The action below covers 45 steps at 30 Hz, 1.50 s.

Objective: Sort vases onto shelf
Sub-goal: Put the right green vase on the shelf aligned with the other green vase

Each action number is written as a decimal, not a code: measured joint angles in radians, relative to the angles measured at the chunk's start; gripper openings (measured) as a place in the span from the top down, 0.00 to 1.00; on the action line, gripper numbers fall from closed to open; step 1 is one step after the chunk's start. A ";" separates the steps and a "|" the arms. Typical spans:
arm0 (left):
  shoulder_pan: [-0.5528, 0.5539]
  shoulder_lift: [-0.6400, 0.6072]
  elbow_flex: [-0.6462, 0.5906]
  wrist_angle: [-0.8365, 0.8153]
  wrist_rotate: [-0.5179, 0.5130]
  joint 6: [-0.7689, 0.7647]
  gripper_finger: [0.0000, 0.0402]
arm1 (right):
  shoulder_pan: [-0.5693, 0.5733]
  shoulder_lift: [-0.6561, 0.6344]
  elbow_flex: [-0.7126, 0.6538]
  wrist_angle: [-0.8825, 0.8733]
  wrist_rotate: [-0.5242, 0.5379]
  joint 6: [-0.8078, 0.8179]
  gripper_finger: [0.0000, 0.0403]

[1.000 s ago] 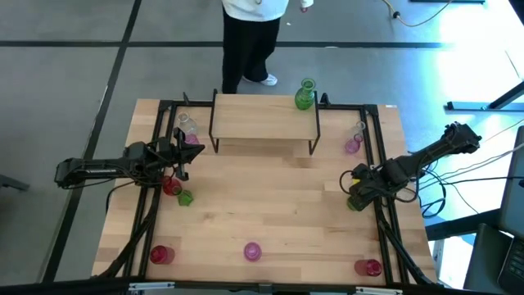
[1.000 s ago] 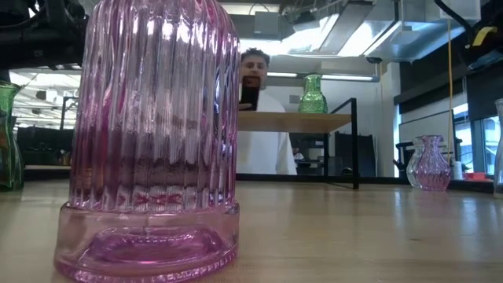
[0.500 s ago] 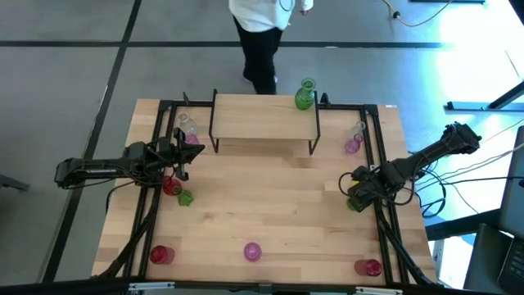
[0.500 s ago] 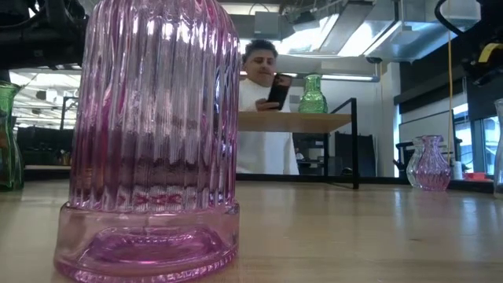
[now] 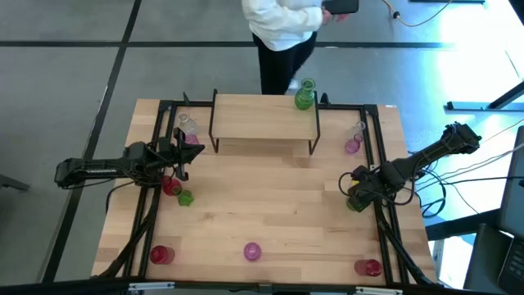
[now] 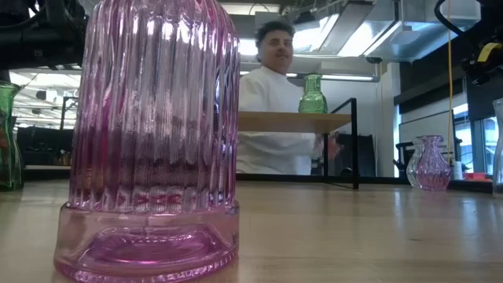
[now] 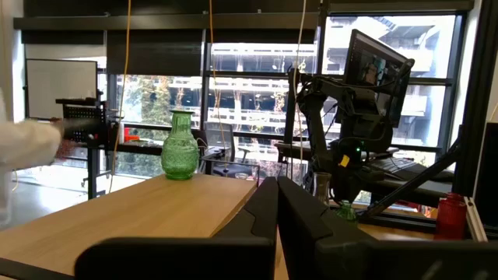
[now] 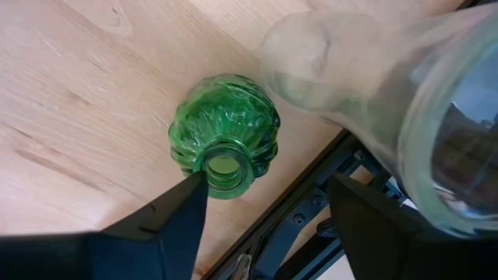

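The shelf (image 5: 262, 119) stands at the table's far middle, with one green vase (image 5: 304, 97) upright on its right end. My right gripper (image 8: 268, 180) is open and points down at the right edge, over another green vase (image 8: 226, 144) that stands upright on the table. That vase's neck is next to one finger, and a tall clear vase (image 8: 405, 101) stands by the other. My left gripper (image 7: 276, 198) is shut on nothing, held level at the left near a pink vase (image 5: 191, 138) and a red vase (image 5: 170, 185). My right gripper comes from above, pointing down. One fingertip (image 8: 196, 187) stands right at the rim of the green vase's neck (image 8: 224, 167). Whether it touches the rim, I cannot tell. The vase stands upright on the table.
More vases stand on the table: green (image 5: 185, 197) and clear (image 5: 185, 123) at the left, pink (image 5: 352, 146) and clear (image 5: 360, 129) at the far right, and three along the near edge (image 5: 160, 255), (image 5: 252, 251), (image 5: 370, 267). A person (image 5: 286, 24) stands beyond the far edge.
The person beyond the far edge has stepped toward the right. Neither arm nor any vase has visibly moved.
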State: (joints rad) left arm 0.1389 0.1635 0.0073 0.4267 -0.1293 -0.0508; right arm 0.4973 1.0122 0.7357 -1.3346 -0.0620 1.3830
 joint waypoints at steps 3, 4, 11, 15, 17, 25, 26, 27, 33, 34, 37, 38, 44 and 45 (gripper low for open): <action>0.000 0.000 0.000 0.000 0.000 0.000 1.00 | 0.000 0.000 0.000 0.000 0.000 -0.002 0.36; 0.000 0.000 0.000 0.000 0.000 0.000 1.00 | 0.000 0.000 0.000 0.000 0.000 -0.002 0.36; 0.000 0.000 0.000 0.000 0.000 0.000 1.00 | 0.000 0.000 0.000 0.008 0.001 -0.002 0.39; 0.000 0.000 0.000 0.000 0.000 0.000 1.00 | 0.000 0.000 0.000 0.010 0.002 -0.004 0.39; 0.000 0.000 0.000 0.000 0.000 0.000 1.00 | 0.000 0.000 0.000 0.010 0.008 -0.007 0.39; 0.000 0.000 0.000 0.000 0.000 0.000 1.00 | 0.001 0.000 0.000 0.011 0.027 -0.030 0.40; 0.000 0.000 0.000 0.000 0.000 0.000 1.00 | 0.001 0.000 0.000 0.011 0.027 -0.030 0.40; 0.000 0.000 0.000 0.000 0.000 0.000 1.00 | 0.001 0.000 0.000 0.011 0.027 -0.030 0.40; 0.000 0.000 0.000 0.000 0.000 0.000 1.00 | 0.000 0.000 0.020 0.005 -0.010 -0.057 0.40; 0.000 0.000 0.000 0.000 0.000 0.000 1.00 | 0.000 0.000 0.033 -0.002 -0.010 -0.058 0.40; 0.000 0.000 0.000 0.000 0.000 0.000 1.00 | 0.000 -0.003 0.091 -0.037 -0.001 -0.064 0.40; 0.000 0.000 0.000 0.000 0.000 0.000 1.00 | 0.000 -0.003 0.115 -0.051 0.012 -0.064 0.40; 0.000 0.000 0.000 0.000 0.000 0.000 1.00 | 0.000 -0.003 0.241 -0.063 0.127 -0.126 0.40; 0.000 0.000 0.000 0.000 0.000 0.000 1.00 | 0.000 -0.003 0.254 -0.054 0.157 -0.145 0.40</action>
State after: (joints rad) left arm 0.1388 0.1636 0.0074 0.4267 -0.1295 -0.0505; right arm 0.4969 1.0092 0.9898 -1.3884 0.0950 1.2381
